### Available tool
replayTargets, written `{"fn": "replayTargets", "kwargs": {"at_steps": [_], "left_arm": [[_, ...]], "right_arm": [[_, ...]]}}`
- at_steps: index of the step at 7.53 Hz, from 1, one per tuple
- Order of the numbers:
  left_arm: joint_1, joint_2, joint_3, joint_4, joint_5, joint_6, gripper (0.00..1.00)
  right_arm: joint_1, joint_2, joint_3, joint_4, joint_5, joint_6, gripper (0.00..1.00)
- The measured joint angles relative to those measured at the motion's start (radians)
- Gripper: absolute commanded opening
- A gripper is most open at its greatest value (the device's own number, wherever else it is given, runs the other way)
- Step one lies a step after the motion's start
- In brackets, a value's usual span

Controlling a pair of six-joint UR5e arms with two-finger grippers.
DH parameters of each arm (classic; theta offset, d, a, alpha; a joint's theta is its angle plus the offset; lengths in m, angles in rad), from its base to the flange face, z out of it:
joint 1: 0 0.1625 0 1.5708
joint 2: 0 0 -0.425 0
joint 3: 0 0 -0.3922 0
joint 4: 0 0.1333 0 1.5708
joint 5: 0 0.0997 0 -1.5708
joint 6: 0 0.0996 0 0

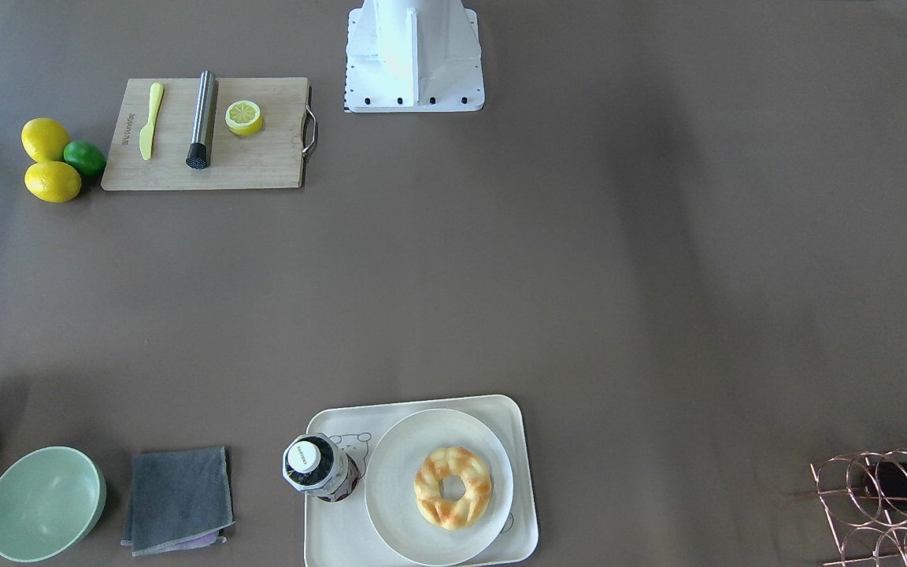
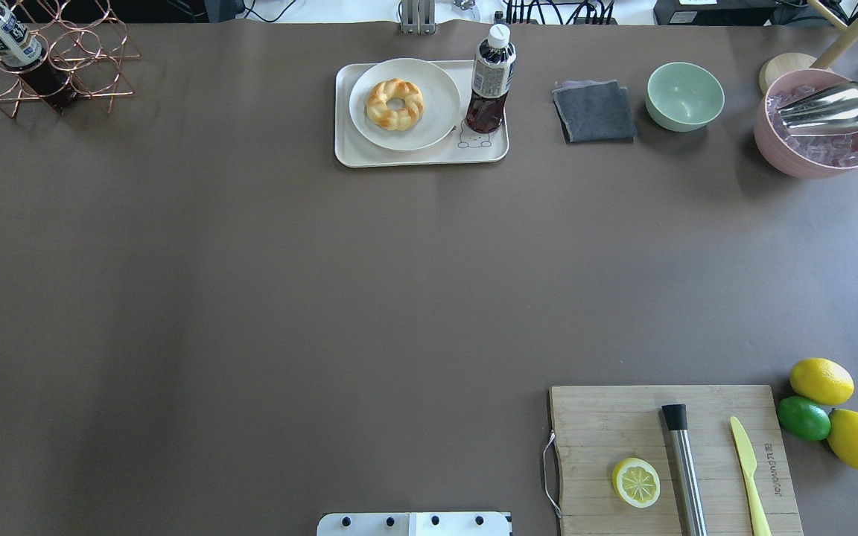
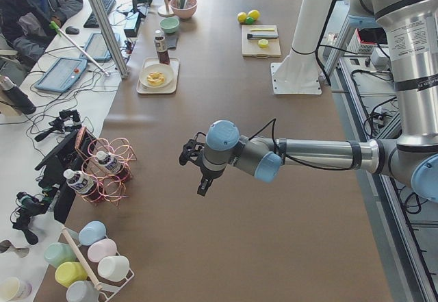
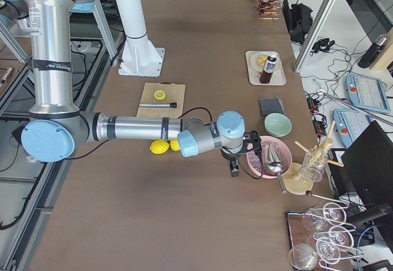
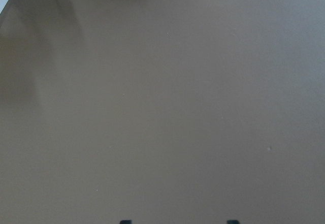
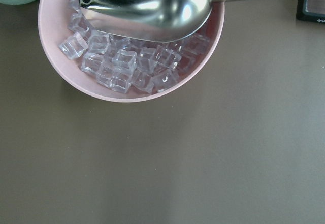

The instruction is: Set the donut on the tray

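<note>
The donut point(image 1: 453, 487) is a golden braided ring lying on a round white plate point(image 1: 394, 504). The plate sits on the cream tray point(image 1: 523, 512) at the table's far edge. Both also show in the overhead view: donut point(image 2: 395, 104), tray point(image 2: 345, 152). My left gripper point(image 3: 203, 182) hovers over bare table near the table's left end, far from the tray. Its two fingertips stand wide apart at the bottom of the left wrist view point(image 5: 179, 222), empty. My right gripper point(image 4: 236, 163) hangs beside the pink ice bowl point(image 6: 127, 46); it is open.
A dark drink bottle point(image 2: 490, 82) stands on the tray beside the plate. A grey cloth point(image 2: 594, 112), green bowl point(image 2: 685, 95) and pink ice bowl with a metal scoop point(image 2: 820, 119) lie to its right. A copper wire rack point(image 2: 42, 59) stands far left. A cutting board point(image 2: 600, 424) and citrus fruit point(image 2: 821, 380) are near right.
</note>
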Motion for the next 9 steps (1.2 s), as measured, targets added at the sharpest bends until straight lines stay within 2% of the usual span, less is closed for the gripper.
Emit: {"fn": "replayTargets", "kwargs": {"at_steps": [3, 9], "left_arm": [[-0.006, 0.003, 0.025, 0.001, 0.004, 0.012, 0.98], [-0.006, -0.002, 0.047, -0.005, 0.001, 0.013, 0.98]], "right_arm": [[0.064, -0.017, 0.010, -0.068, -0.005, -0.123, 1.00], [0.071, -0.024, 0.031, -0.086, -0.046, -0.139, 1.00]]}}
